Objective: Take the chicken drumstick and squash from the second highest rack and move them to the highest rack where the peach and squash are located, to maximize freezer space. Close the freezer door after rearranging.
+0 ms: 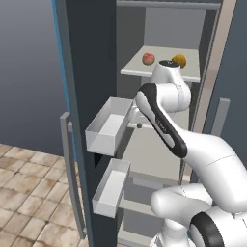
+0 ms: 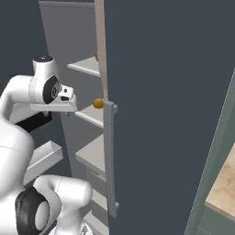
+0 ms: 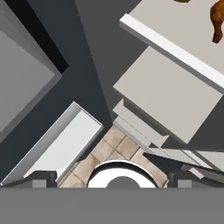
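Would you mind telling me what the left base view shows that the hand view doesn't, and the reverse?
Left base view: the top rack carrying the peach and a squash.

Hand view: a brown drumstick lying on a rack, with the gripper pointing down past it.

Both: the door bins, floor tiles and lower racks.

Tan tiled floor [image 1: 24, 193], dark grey wall [image 1: 26, 67]

The top rack [image 1: 159, 71] holds a peach [image 1: 148, 59] and a squash [image 1: 179, 60], apart from each other. On the next rack [image 3: 175, 48] down, a brown drumstick [image 3: 216, 22] lies near the edge. Lower shelf [image 3: 170, 103] looks bare.
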